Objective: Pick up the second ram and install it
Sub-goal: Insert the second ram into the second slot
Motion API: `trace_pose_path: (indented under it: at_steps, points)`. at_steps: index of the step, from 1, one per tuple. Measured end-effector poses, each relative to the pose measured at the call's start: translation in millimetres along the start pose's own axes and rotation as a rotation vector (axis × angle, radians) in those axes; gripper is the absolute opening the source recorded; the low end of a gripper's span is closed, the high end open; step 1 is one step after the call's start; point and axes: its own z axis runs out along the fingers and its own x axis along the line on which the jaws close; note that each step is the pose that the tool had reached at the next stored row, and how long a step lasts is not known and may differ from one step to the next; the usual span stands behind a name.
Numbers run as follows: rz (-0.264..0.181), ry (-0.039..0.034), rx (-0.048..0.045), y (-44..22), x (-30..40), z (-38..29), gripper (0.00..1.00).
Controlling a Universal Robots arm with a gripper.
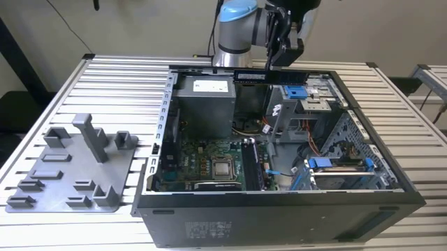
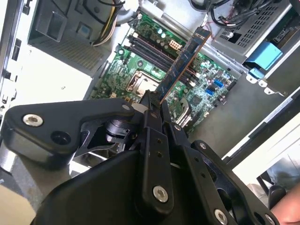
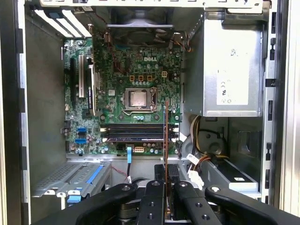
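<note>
hand (image 1: 277, 68) clenched on the second ram (image 1: 271, 77), gripping it from above about mid-length. in the second wrist view the fingers (image 2: 151, 110) pinch the flat faces and the board (image 2: 183, 60) sticks out past them. in the first wrist view the hand (image 3: 166, 190) holds the ram (image 3: 166, 140) edge-on, a thin line.

ram is in the air, level, white label (image 1: 249, 76) towards the exterior view's left. it hangs over the far end of the open pc case (image 1: 279, 222), above the gap between the power supply (image 1: 204, 107) and the drive cage (image 1: 314, 104), touching neither.

memory slots (image 3: 136, 133) sit on the motherboard (image 3: 117, 65) just beside the cpu socket (image 3: 138, 99). the held board runs crosswise to them and is well clear of them. can't tell whether any slot is already filled.

blue drive clips: one (image 1: 296, 92) on the cage just beside the ram's end, one (image 1: 320, 163) lower in the case on the exterior view's right.

arm (image 1: 237, 23) comes down from behind the case. case lies on its side on the slatted table (image 1: 112, 89), side panel off. grey fixture tray (image 1: 66, 175) with upright posts lies on the table at the exterior view's left, next to the case.
</note>
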Motion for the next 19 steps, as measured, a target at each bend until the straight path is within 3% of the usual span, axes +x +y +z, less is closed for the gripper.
trace_pose_path:
  at_steps: [12,19]
  points:
    - [0.005,-0.0001,0.0000,0.0,-0.1,0.1,0.14]
    - [0.053,-0.0009,0.0006,0.0,-0.1,0.2,0.14]
